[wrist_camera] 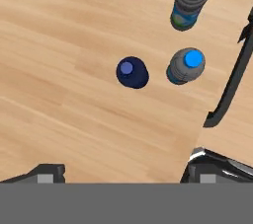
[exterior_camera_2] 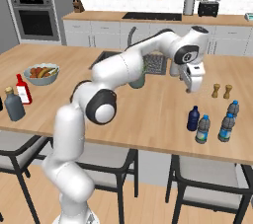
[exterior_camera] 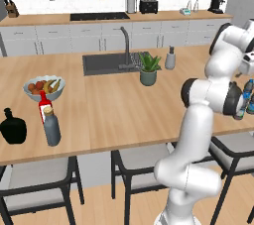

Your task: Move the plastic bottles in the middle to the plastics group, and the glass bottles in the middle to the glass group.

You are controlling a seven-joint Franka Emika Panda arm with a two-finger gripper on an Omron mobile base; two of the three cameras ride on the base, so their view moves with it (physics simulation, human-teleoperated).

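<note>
Edge of the wooden island counter (exterior_camera_2: 148,134) runs closest to the base, with grey-cushioned stools (exterior_camera_2: 212,176) tucked under it. Right beside that near edge, at the right end, stand the dark navy plastic bottle (exterior_camera_2: 193,118) and a clear pale-blue water bottle with blue label and cap (exterior_camera_2: 202,129), close together but apart; two more clear-blue water bottles (exterior_camera_2: 229,119) stand just to their right. All are upright, long axes vertical, caps up; from the hand camera the navy bottle (wrist_camera: 132,72) and its pale-blue neighbour (wrist_camera: 187,65) show as round tops seen from above. Bare wood lies open to the left of the navy bottle and between it and the counter's near edge.

Above and behind them the two-finger gripper (exterior_camera_2: 188,90) hangs clear of the counter, pointing down, its fingers spread wide and holding nothing.

At the left end, also near the front edge, the tall dark grey bottle with tan cork top (exterior_camera: 51,127) stands upright just in front of the slim red bottle with white label (exterior_camera: 44,106), with the squat black bottle (exterior_camera: 13,128) to their left. Behind these sits a fruit bowl (exterior_camera: 44,87). The wide middle of the counter is open. Farther back are a potted plant (exterior_camera: 149,69), a pale grey pump dispenser (exterior_camera: 170,58) and the sink (exterior_camera: 104,64).
</note>
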